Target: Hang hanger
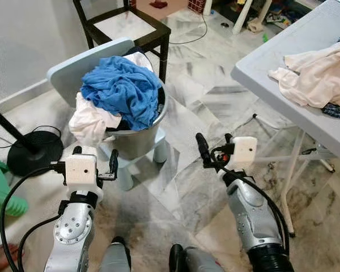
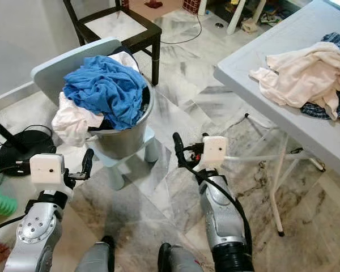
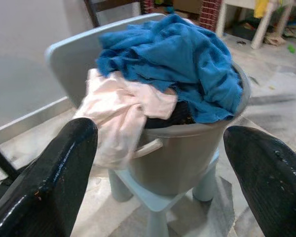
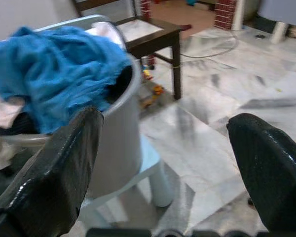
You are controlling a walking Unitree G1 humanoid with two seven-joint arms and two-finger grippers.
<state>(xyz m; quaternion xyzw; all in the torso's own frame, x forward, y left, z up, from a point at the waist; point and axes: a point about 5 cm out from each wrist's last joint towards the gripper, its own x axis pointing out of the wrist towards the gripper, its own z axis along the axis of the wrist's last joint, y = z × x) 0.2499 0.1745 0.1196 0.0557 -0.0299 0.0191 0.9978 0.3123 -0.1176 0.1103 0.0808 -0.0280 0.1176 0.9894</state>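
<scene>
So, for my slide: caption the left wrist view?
Open left gripper faces a grey bucket heaped with blue cloth on a stool.

Ahead on your left, a laundry bucket (image 1: pixel 137 141) sits on a stool (image 1: pixel 158 148), a chair (image 1: pixel 124 25) behind it. A table (image 1: pixel 283 73) bearing clothes (image 1: pixel 314 76) stands right.

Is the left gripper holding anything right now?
No. The left gripper is open with nothing between its fingers, and it points at the grey laundry bucket topped with a blue cloth.
</scene>
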